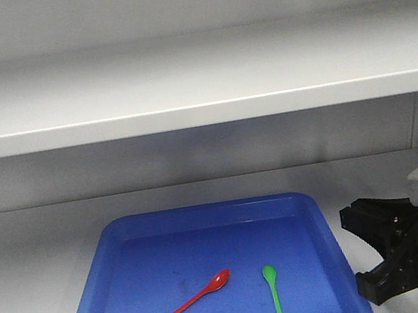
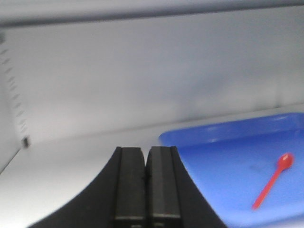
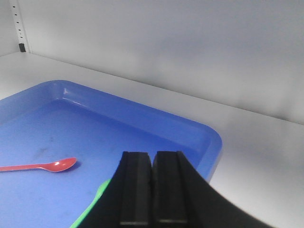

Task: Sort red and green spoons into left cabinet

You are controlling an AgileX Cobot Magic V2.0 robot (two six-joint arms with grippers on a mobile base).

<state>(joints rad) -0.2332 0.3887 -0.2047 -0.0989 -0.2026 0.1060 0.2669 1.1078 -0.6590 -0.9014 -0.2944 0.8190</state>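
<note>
**Blue tray holding both spoons on the grey cabinet shelf**

Grey metal cabinet across the whole front view: one flat shelf along the upper half, a second shelf below, slotted rails at far left and far right. Blue tray on the lower shelf, lower centre of the frame. Red spoon inside it, left of middle, lying slantwise with bowl up and to the right, handle down to the left. Green spoon just right of it, apart from the red one, nearly straight up and down in the frame, bowl at the top, handle running to the bottom edge. Right gripper at lower right, just beside the tray's right rim, outside the tray.

Left wrist view, blurred: left gripper at bottom centre, fingers pressed together with nothing between them; tray corner and red spoon at lower right of the frame.

Right wrist view: red spoon at left edge, tray behind, right gripper's fingers at bottom centre, closed flat against each other and empty; a sliver of green showing at their lower left.
</note>
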